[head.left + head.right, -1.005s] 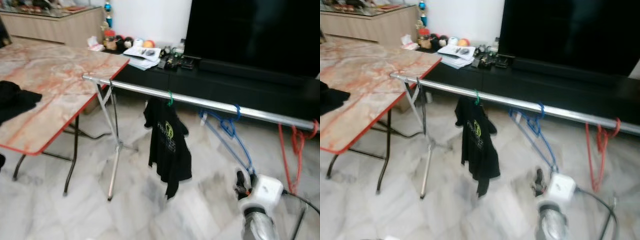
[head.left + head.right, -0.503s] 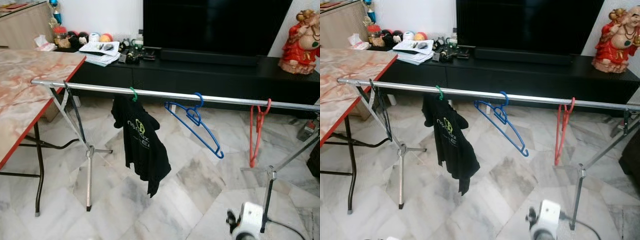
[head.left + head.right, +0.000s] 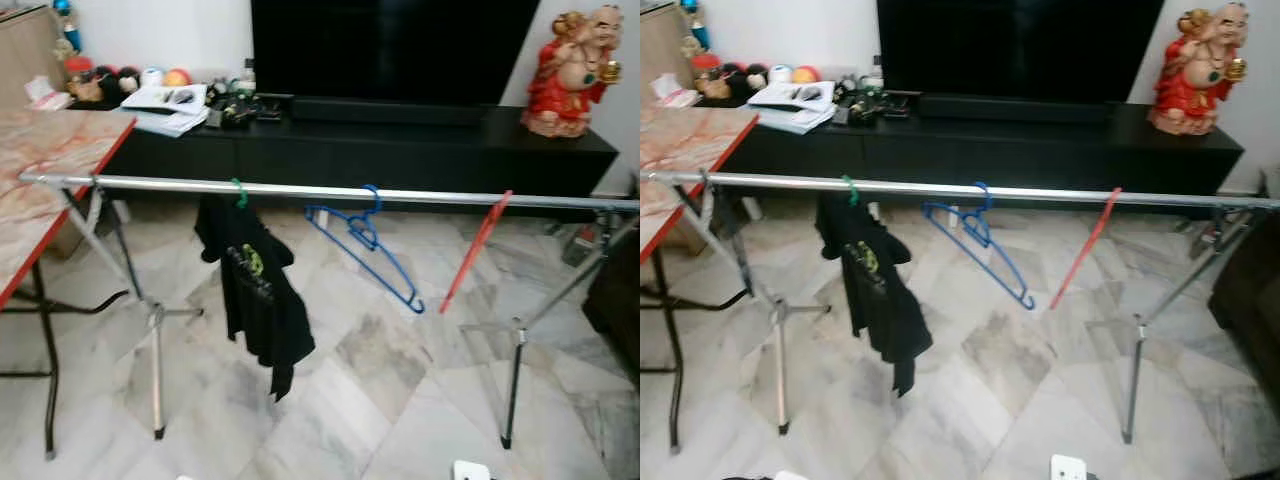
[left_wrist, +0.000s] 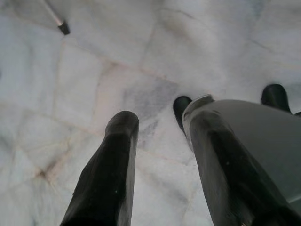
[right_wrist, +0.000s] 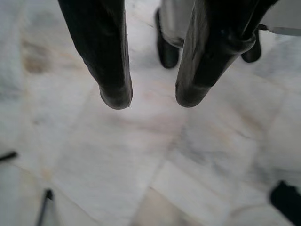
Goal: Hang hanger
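Since half a second ago the red hanger (image 3: 474,249) has swung out to a slant under the rail (image 3: 330,190), where it hung nearly straight. Both arms are over the marble floor (image 4: 94,61): the left gripper (image 4: 160,127) and right gripper (image 5: 148,96) each hold their fingers apart, grasping nothing. Across the middle of the head view, a green hanger (image 3: 239,192) carries a black shirt (image 3: 255,290) at centre left; the blue hanger (image 3: 365,245) hangs tilted at centre, the red one just right of it
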Robot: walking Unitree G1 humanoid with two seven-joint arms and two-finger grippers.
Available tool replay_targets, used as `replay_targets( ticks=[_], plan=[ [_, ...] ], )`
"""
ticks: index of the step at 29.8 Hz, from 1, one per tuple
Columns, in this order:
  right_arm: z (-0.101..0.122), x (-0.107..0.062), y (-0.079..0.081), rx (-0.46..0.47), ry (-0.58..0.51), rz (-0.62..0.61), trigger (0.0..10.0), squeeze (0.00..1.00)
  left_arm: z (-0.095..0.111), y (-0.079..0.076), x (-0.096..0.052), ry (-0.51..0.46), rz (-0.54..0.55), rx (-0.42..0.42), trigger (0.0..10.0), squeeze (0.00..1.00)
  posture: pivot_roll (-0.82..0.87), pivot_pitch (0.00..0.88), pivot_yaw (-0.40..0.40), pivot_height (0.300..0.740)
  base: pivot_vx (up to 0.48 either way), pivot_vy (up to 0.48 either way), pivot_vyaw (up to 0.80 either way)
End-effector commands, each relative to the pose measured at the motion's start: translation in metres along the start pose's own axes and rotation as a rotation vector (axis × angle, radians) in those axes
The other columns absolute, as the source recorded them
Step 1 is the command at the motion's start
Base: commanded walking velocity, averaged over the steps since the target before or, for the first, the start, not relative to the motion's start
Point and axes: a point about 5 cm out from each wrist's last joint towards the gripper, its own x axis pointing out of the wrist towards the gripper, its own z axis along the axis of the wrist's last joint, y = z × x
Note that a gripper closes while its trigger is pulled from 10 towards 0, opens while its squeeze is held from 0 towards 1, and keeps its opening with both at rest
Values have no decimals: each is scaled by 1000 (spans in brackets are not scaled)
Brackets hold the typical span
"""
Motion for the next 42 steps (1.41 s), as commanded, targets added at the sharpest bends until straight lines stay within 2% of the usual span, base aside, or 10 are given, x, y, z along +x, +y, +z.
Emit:
replay_targets(
  ticks=[1, 13, 19, 24, 33, 42],
  plan=[
    [-6, -1, -1, 4, 12, -5, 10000, 0, -10, 0, -2, 39, -10, 12, 10000, 0, 31, 46, -21, 740, 0, 0, -750],
    [-13, -3, -4, 47, 17, -22, 10000, 0, -15, 3, -3, 57, -12, 21, 10000, 0, 25, 56, -1, 740, 0, 0, -750],
    [-19, -4, -6, 56, 32, -31, 10000, 0, -15, 4, -4, 51, -7, 56, 10000, 0, 36, 68, -4, 740, 0, -137, -749],
    [-24, -5, -7, 56, 44, -33, 10000, 0, -21, 5, -5, 67, -1, 30, 10000, 0, 34, 74, -2, 740, 0, -184, -750],
    [-25, -6, -11, 50, 42, -37, 10000, 0, -25, 1, -6, 74, -21, 31, 10000, 0, 28, 74, -7, 740, 0, 0, -750],
    [-22, -6, -11, 50, 35, -37, 10000, 0, -17, -5, -3, 60, -30, 35, 10000, 0, 23, 57, -7, 740, 0, 0, -750]
  ],
)
